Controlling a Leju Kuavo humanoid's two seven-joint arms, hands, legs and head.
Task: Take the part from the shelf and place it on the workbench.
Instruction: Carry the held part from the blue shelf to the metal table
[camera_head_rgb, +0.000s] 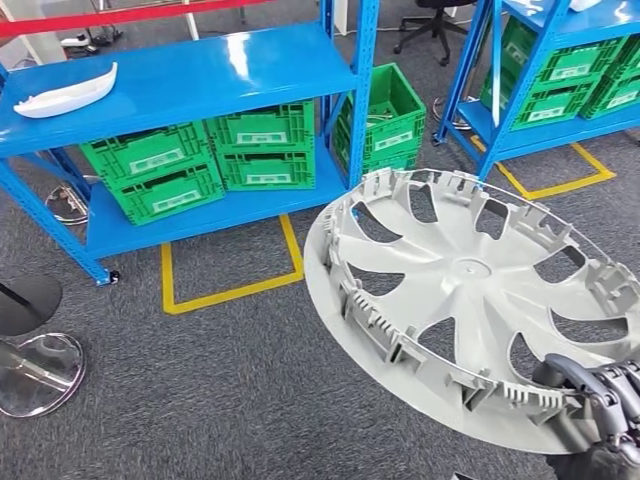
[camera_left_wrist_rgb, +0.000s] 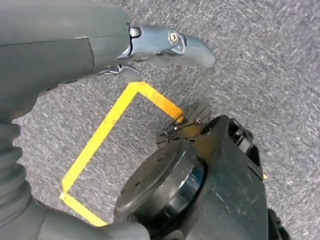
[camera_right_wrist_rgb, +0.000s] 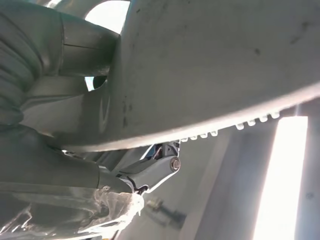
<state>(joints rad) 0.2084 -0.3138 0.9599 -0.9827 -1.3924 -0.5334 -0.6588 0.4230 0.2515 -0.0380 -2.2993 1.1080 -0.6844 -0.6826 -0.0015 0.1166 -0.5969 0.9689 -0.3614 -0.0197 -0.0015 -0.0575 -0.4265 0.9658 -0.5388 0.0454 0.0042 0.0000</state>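
Right hand (camera_head_rgb: 600, 400) gripped the part, a grey wheel cover (camera_head_rgb: 468, 290), at its near rim. The fingers (camera_head_rgb: 581, 375) were curled over the rim edge in the head view. The cover was held up in the air, tilted, ribbed inner side facing the camera, above grey carpet (camera_head_rgb: 226, 400). In the right wrist view the cover's (camera_right_wrist_rgb: 211, 65) underside sat right against the hand (camera_right_wrist_rgb: 75, 150), with one dark finger (camera_right_wrist_rgb: 158, 170) reaching under the rim.

Left hand (camera_left_wrist_rgb: 113, 50) hung over the carpet (camera_left_wrist_rgb: 264, 65) and held nothing. One finger (camera_left_wrist_rgb: 177, 45) was stretched out straight; how the others lay was unclear, so open or closed couldn't be called.

Blue shelf (camera_head_rgb: 189, 75) stood behind the cover, well apart from it. A white curved trim piece (camera_head_rgb: 68, 95) lay on its upper level at the left end. Green crates (camera_head_rgb: 196, 160) sat on the lower level, and a stack of two more green crates (camera_head_rgb: 385, 125) stood on the floor just right of the shelf post. A second blue rack (camera_head_rgb: 543, 60) with green crates stood far right. Yellow floor tape (camera_head_rgb: 226, 290) marked a box in front of the shelf. A chrome stool base (camera_head_rgb: 38, 370) sat at the left edge.
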